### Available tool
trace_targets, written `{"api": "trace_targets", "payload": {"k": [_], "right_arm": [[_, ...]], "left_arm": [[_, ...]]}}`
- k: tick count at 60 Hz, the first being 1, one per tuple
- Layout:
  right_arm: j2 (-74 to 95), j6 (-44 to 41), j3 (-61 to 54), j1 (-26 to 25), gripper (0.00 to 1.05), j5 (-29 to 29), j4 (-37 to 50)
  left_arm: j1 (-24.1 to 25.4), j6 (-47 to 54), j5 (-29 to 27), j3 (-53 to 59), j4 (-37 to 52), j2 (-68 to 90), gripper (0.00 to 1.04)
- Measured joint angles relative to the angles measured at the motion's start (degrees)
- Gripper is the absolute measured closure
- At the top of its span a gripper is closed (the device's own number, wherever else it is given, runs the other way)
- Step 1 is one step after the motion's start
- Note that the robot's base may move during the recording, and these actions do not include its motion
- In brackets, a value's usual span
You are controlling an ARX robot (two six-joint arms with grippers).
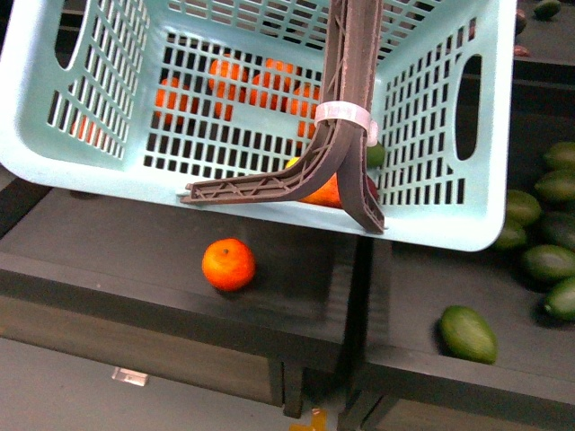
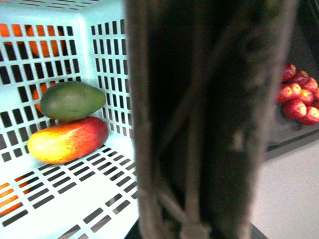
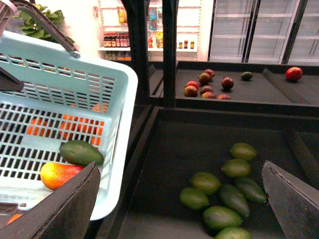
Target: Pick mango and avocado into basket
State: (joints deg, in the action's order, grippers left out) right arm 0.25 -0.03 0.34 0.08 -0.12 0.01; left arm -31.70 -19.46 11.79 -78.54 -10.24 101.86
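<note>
The mint-teal basket (image 1: 269,193) hangs tilted above the dark shelf, held by its brown-grey handles (image 1: 350,108), which are bound with a white tie. My left gripper is shut on those handles (image 2: 209,124); its fingers are hidden behind them. Inside the basket lies the red-and-yellow mango (image 2: 67,140) with the dark green avocado (image 2: 72,100) resting on top of it. Both also show in the right wrist view, the mango (image 3: 60,174) under the avocado (image 3: 81,152). My right gripper (image 3: 182,199) is open beside the basket (image 3: 75,84), over a dark bin, with nothing between its fingers.
A loose orange (image 1: 228,264) sits on the shelf under the basket, more oranges (image 1: 260,85) show through its slots. Several green fruits (image 3: 224,194) lie in the bin on the right. Red apples (image 2: 298,97) and dark red fruits (image 3: 207,84) fill further bins.
</note>
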Motion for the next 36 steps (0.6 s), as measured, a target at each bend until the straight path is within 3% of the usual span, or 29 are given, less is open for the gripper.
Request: {"api": "trace_targets", "payload": {"k": [36], "right_arm": [[0.0, 0.0, 0.0, 0.0, 0.08, 0.0, -0.1]], "left_arm": [[-0.2, 0.1, 0.7, 0.0, 0.0, 0.0, 1.00]]}}
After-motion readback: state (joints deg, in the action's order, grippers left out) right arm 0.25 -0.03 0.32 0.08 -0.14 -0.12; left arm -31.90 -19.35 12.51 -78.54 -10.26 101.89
